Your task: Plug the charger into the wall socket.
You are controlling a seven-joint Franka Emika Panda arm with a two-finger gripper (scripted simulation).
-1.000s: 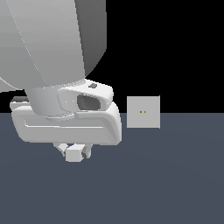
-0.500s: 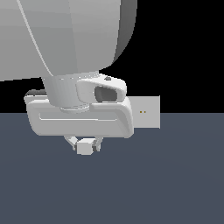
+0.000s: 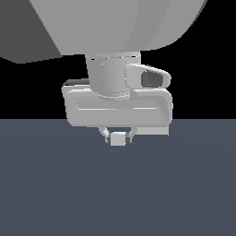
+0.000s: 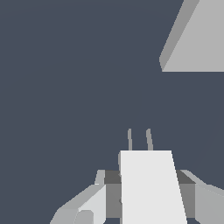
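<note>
We see our gripper [image 3: 118, 135] clamped on the charger [image 3: 119, 138] at the exterior view's centre, its body hiding most of the wall socket [image 3: 152, 131].

The arm was plain pale grey to white, smooth and unmarked. A broad rounded link filled the top of the exterior view, above a short cylindrical wrist bearing a small side housing with a dark recessed window. The hand [image 3: 118, 135] was a wide, rounded-cornered white block with a shallow groove, ending in short grey fingers [image 4: 83, 210].
</note>
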